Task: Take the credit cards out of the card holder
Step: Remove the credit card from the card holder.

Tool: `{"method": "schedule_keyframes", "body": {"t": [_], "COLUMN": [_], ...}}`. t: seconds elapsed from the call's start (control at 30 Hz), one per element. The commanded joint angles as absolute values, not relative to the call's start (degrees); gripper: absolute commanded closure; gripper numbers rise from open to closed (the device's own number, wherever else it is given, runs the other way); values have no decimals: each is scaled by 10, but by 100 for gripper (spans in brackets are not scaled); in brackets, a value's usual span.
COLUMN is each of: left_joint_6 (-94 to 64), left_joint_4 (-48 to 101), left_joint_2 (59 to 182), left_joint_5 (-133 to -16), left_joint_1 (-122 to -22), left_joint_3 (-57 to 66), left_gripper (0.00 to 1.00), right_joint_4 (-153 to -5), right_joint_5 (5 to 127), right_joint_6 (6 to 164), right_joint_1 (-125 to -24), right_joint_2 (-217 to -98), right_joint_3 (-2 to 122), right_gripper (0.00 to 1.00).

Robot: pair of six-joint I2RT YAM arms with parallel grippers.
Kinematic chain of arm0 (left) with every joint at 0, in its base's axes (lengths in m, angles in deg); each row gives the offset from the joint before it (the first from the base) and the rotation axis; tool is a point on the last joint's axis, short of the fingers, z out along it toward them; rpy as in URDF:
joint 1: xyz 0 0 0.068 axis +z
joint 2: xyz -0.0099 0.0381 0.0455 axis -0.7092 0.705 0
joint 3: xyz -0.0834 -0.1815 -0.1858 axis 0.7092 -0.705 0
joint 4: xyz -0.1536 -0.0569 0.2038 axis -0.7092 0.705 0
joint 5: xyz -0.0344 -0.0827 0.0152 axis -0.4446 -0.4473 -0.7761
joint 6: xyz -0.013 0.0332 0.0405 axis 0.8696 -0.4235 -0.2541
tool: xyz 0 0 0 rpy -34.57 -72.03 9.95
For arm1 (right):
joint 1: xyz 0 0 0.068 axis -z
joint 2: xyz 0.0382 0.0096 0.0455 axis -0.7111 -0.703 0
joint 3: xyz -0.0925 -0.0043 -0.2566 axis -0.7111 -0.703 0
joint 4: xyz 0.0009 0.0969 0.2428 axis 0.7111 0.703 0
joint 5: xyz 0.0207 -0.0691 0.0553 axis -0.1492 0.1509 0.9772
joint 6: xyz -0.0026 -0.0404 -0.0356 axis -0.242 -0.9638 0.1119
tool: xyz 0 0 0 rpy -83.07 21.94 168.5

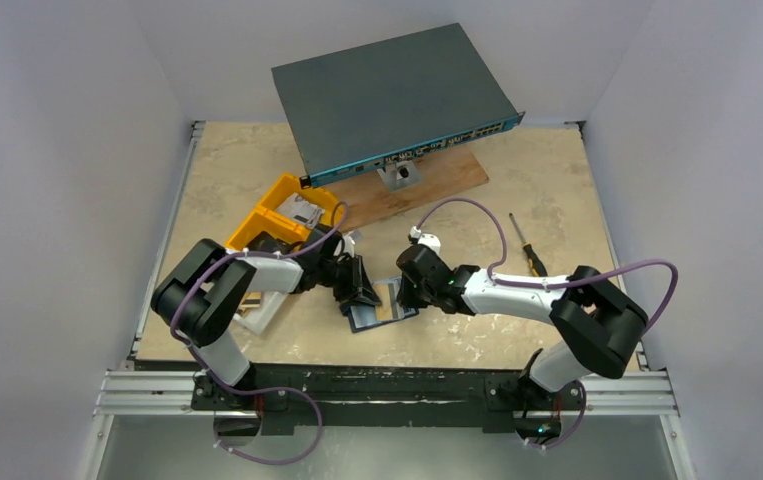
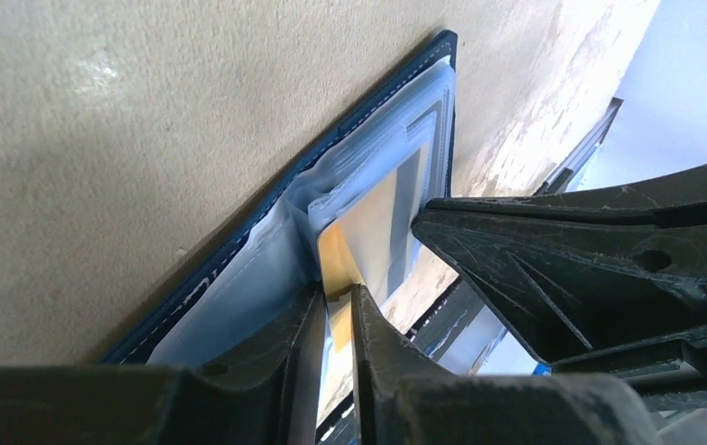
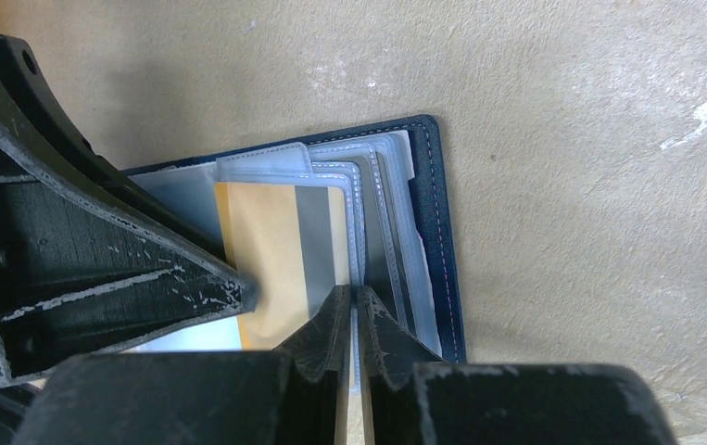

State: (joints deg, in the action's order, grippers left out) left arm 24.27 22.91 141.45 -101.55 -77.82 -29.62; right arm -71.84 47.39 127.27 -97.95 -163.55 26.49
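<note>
The card holder [image 1: 381, 317] lies open on the table between both arms, navy cover [image 3: 438, 232] down and pale clear sleeves [image 2: 238, 278] fanned up. A credit card [image 3: 275, 250] with an orange-yellow patch and a grey stripe sticks partly out of a sleeve. My left gripper [image 2: 335, 292] is slightly open at this card's [image 2: 372, 222] edge, reaching in from the left [image 1: 357, 288]. My right gripper [image 3: 356, 295] is shut on a thin clear sleeve edge of the holder, just right of the card, coming from the right [image 1: 409, 288]. Any other cards are hidden in the sleeves.
Yellow bins [image 1: 277, 215] stand just behind the left arm, with a pale flat object [image 1: 262, 312] beside it. A grey network switch [image 1: 387, 95] rests tilted on a wooden board [image 1: 437, 185] at the back. A screwdriver [image 1: 529, 248] lies behind the right arm.
</note>
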Motion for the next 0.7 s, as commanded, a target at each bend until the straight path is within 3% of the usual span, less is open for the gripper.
{"method": "schedule_keyframes", "body": {"t": [0.0, 0.67], "left_joint_6": [260, 278], "left_joint_4": [180, 161], "left_joint_2": [1411, 1394], "left_joint_5": [-1047, -1043], "left_joint_1": [-783, -783], "left_joint_3": [-310, -349], "left_gripper": [82, 78], "right_joint_4": [-656, -656], "right_joint_5": [478, 480], "right_joint_6": [1271, 1272], "right_joint_1": [-980, -980], "right_joint_2": [-1680, -1689], "right_joint_3": [236, 241], "right_gripper": [98, 100]}}
